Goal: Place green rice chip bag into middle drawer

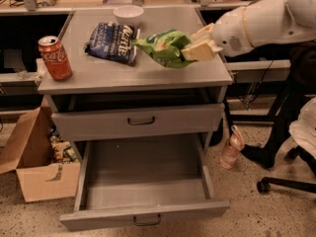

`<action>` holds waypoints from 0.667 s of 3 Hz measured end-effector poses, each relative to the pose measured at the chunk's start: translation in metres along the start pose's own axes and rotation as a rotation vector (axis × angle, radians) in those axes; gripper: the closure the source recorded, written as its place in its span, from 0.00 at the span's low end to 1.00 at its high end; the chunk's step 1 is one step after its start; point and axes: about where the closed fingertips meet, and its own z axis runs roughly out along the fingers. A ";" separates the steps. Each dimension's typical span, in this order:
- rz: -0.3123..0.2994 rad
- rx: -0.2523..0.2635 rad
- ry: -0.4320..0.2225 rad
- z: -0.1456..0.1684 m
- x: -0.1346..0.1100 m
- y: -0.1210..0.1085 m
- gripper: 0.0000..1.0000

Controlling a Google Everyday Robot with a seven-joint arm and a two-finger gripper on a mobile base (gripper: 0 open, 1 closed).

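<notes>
Green bag (160,47) in gripper (195,45) over cabinet (138,75)

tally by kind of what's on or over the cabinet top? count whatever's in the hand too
Chip bags: 2 (green rice chip bag, dark blue chip bag)
Soda cans: 1 (red can)
Bowls: 1 (white bowl)
Total: 4
The hand grips the green rice chip bag over the right side of the cabinet top.
</notes>
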 end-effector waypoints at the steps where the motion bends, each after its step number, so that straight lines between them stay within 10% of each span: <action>1: -0.071 -0.093 -0.006 -0.004 0.002 0.027 1.00; 2: -0.140 -0.174 0.010 0.006 0.012 0.044 1.00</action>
